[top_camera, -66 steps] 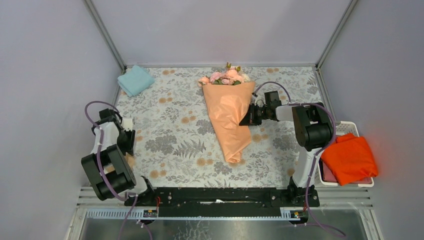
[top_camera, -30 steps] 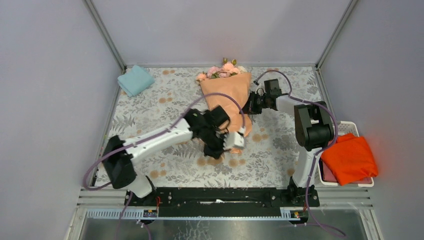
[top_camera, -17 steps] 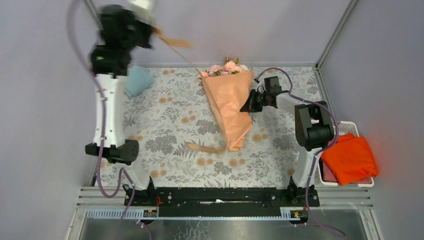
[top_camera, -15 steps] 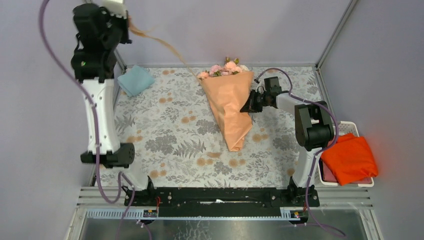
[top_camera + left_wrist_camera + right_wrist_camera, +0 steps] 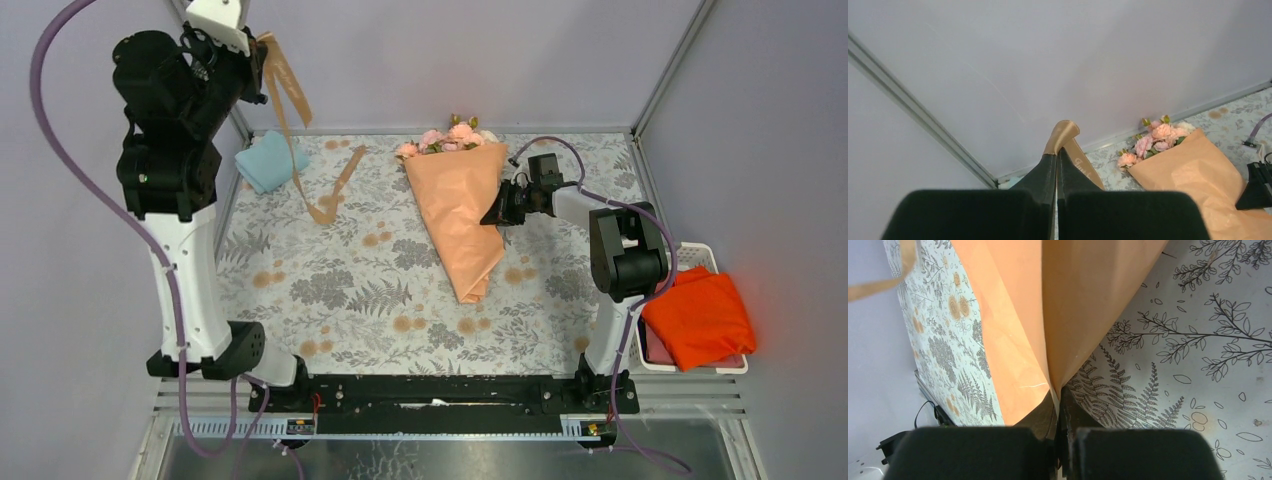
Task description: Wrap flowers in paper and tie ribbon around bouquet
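Left gripper point(image 5: 254, 52) clamps narrow tan ribbon point(image 5: 291, 103) aloft; right gripper point(image 5: 494, 216) pinches peach crinkly paper cone point(image 5: 458, 205) edge (steadying it for tying).

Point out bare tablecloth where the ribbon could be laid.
Widest bare patch: floral tablecloth near-left, bordered by the left arm's base, the dangling tan ribbon and the peach-orange paper cone. A smaller strip lies near-right, beside the cone's tip. Crowded: far edge, with light-blue folded cloth and pink roses.

Left arm reared high, near upright, left gripper point(image 5: 258, 42) pinched on the ribbon point(image 5: 322, 213); right arm folded low, forearm angled inward, right gripper point(image 5: 492, 217) clamped on the paper's point(image 5: 455, 210) edge.
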Robot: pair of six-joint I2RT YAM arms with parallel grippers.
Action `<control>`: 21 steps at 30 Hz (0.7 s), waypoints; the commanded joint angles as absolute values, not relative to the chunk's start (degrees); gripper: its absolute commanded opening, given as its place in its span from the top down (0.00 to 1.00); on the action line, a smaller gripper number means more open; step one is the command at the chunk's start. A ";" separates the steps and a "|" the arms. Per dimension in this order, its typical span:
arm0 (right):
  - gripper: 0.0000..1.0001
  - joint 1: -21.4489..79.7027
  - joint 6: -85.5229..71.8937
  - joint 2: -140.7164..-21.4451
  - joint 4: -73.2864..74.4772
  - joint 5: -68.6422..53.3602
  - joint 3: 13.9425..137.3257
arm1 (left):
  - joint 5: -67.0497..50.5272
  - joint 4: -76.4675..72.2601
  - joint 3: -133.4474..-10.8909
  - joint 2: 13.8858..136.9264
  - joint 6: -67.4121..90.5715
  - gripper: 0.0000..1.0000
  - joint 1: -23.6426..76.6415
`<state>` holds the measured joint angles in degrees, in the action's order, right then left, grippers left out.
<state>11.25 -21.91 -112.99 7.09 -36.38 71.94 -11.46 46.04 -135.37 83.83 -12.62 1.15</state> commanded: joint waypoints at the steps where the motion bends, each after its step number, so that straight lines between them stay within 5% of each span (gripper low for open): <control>1: 1.00 11.82 -22.03 -111.65 7.38 -36.24 74.48 | -20.39 48.21 -136.61 85.61 -10.85 1.00 1.29; 4: 1.00 11.80 -22.57 -112.03 7.26 -36.36 75.15 | -30.88 52.07 -127.43 84.28 -12.90 1.00 8.59; 9: 1.00 11.95 -23.82 -112.00 7.61 -36.39 76.96 | -42.42 68.83 -98.53 85.99 -36.78 1.00 35.85; 12: 1.00 12.40 -24.20 -112.01 8.40 -35.93 78.34 | -37.52 63.00 -87.33 92.35 -34.52 1.00 50.06; 16: 1.00 13.36 -25.33 -112.63 9.12 -36.04 80.03 | -27.59 54.64 -88.10 104.52 -32.14 1.00 65.03; 21: 1.00 13.62 -26.57 -111.94 10.84 -36.70 83.03 | -22.52 49.23 -95.30 117.06 -34.19 1.00 70.82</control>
<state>13.08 -24.71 -113.01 10.41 -35.59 78.15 -27.88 55.16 -88.82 114.04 -30.87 69.08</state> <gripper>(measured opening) 0.015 0.006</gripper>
